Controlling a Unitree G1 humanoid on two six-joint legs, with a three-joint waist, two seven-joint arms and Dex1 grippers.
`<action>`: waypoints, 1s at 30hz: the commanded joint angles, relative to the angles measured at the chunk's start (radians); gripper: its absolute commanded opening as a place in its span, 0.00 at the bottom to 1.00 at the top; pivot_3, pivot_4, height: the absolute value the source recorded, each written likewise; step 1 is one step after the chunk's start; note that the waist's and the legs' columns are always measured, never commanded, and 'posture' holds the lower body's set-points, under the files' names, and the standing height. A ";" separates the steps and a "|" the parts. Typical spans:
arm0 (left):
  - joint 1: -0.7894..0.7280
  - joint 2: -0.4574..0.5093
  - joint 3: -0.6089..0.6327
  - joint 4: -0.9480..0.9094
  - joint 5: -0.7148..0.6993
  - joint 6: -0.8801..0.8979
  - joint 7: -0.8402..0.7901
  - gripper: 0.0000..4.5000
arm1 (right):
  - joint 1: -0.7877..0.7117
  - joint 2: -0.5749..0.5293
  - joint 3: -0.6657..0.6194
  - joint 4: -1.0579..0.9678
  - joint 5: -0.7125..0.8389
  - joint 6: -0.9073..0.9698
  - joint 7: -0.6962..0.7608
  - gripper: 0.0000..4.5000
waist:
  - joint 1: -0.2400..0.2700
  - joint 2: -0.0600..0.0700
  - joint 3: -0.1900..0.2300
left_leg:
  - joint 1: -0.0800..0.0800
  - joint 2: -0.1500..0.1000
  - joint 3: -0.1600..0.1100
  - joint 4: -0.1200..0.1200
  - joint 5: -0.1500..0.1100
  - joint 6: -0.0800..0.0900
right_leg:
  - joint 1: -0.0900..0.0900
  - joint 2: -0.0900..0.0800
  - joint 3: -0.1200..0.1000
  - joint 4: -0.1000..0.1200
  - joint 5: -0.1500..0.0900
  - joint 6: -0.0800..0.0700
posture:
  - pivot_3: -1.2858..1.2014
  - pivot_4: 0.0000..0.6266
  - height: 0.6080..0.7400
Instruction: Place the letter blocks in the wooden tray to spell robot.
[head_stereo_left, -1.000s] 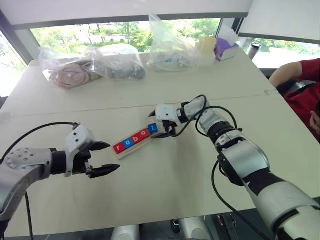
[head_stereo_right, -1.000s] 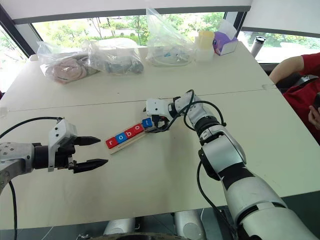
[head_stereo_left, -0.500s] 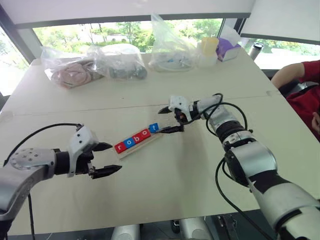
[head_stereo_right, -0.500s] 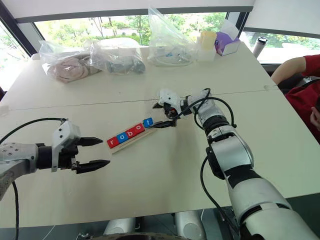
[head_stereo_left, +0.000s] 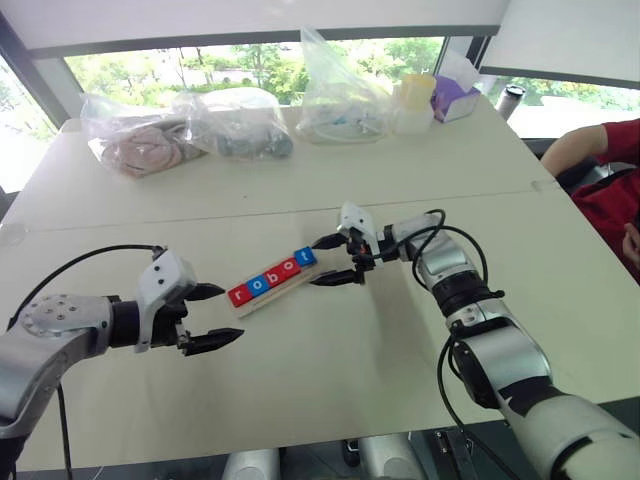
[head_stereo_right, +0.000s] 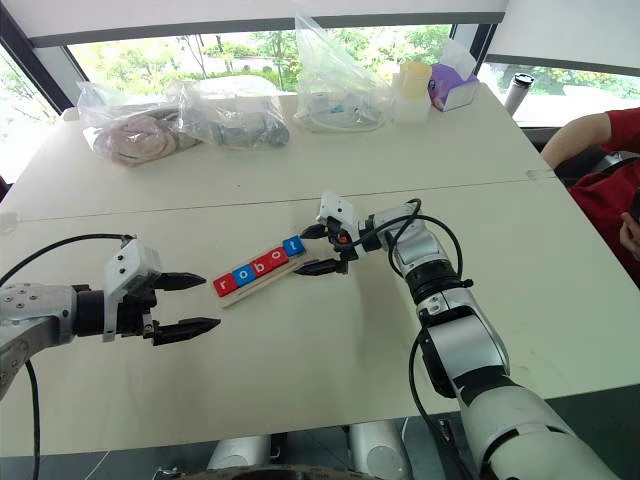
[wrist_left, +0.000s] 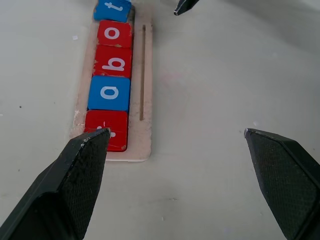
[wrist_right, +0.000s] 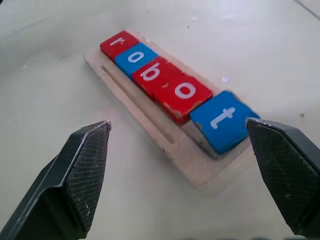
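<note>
Five letter blocks fill wooden tray — "robot".

flat square letter blocks: 5 – red 3, blue 2 | pale wooden tray: 1 | clear plastic bags of items at far edge of worktop: 3 | purple box: 1 | dark cup: 1

The right end effector, which a second ago was down at the blue t block at the end of the wooden tray, has drawn back off it, rolled over, and now hangs open just beside it.
</note>
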 joint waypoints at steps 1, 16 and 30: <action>-0.014 0.006 0.000 -0.006 0.006 -0.014 -0.003 1.00 | -0.009 0.003 0.002 -0.029 0.022 -0.004 -0.010 0.98 | 0.000 0.000 0.000 | 0.000 0.000 0.000 0.000 0.000 0.000 | 0.000 0.000 0.000 0.000 0.000 0.000 | 0.52 0.24 1.00; -0.020 -0.008 -0.013 -0.004 0.011 -0.015 0.010 1.00 | -0.136 0.060 0.021 0.192 0.007 -0.175 -0.049 0.98 | -0.001 0.000 0.000 | 0.000 0.000 0.000 0.000 0.000 0.000 | 0.000 0.000 0.000 0.000 0.000 0.000 | 0.52 0.24 1.00; 0.011 -0.011 -0.005 -0.013 0.023 -0.025 0.030 1.00 | -0.201 0.077 0.069 0.374 -0.077 -0.299 0.002 0.98 | -0.001 0.000 0.000 | 0.000 0.000 0.000 0.000 0.000 0.000 | 0.000 0.000 0.000 0.000 0.000 0.000 | 0.52 0.24 1.00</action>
